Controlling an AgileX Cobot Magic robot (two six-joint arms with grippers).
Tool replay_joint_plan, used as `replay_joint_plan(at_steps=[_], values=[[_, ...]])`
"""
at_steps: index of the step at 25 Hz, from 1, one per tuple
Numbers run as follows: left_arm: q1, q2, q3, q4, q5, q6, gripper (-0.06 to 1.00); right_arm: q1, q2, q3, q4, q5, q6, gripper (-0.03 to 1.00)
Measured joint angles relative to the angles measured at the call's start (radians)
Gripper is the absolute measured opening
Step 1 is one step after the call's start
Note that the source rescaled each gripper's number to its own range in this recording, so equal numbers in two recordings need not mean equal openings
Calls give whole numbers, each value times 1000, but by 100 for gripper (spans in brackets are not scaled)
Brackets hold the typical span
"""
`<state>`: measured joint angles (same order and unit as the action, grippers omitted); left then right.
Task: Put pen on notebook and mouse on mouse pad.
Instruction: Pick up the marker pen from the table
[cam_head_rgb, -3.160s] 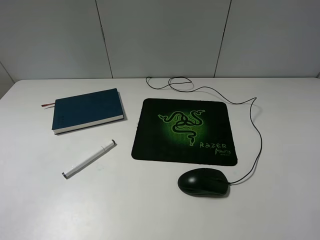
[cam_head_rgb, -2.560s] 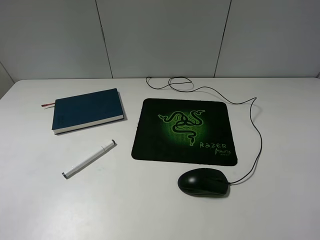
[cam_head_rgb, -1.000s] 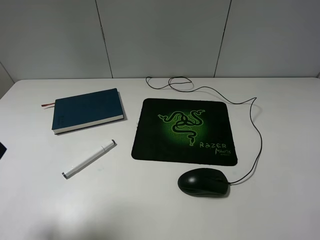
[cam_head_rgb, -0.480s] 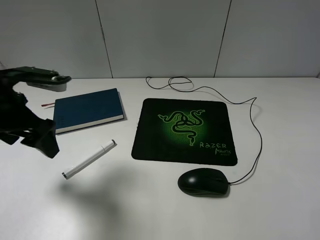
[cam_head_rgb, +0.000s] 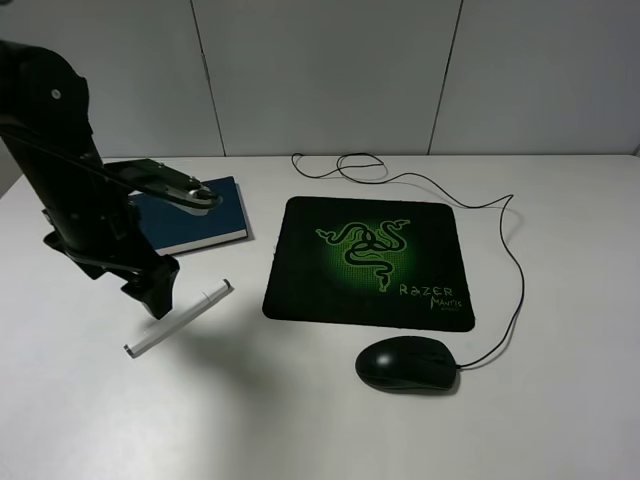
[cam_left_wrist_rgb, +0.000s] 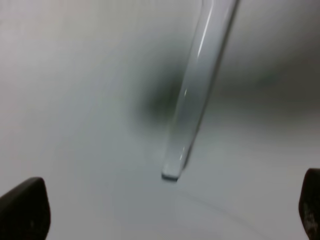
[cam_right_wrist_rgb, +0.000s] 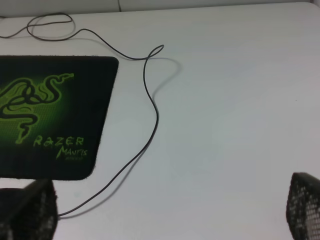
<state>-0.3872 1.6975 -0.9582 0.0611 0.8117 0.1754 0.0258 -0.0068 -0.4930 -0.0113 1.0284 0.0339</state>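
Note:
The white pen (cam_head_rgb: 180, 318) lies at a slant on the table, in front of the dark teal notebook (cam_head_rgb: 205, 214). My left gripper (cam_head_rgb: 156, 297) hangs well above the table, near the pen's front left end, and its arm covers the notebook's left part. In the left wrist view the pen (cam_left_wrist_rgb: 200, 85) lies ahead of the open gripper (cam_left_wrist_rgb: 167, 212), whose fingertips (cam_left_wrist_rgb: 22, 207) stand wide apart with nothing between them. The black mouse (cam_head_rgb: 407, 364) rests on the table in front of the mouse pad (cam_head_rgb: 365, 260). My right gripper (cam_right_wrist_rgb: 165, 217) is open, near the mouse pad (cam_right_wrist_rgb: 50, 115), and is absent from the exterior view.
The mouse's thin black cable (cam_head_rgb: 515, 270) loops round the pad's right side to the back of the table, where it curls (cam_head_rgb: 350, 165). A grey panelled wall stands behind the white table (cam_head_rgb: 560, 400).
My left arm has swung in from the left edge and now stands over the pen, partly covering the notebook. Pen, mouse, pad and notebook have not moved.

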Motion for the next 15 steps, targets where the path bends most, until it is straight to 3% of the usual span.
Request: replay_joint_plan(at_steps=[15], values=[[-15,173,0,-14,-150,28,100,0,0,0,0,0,0,100]])
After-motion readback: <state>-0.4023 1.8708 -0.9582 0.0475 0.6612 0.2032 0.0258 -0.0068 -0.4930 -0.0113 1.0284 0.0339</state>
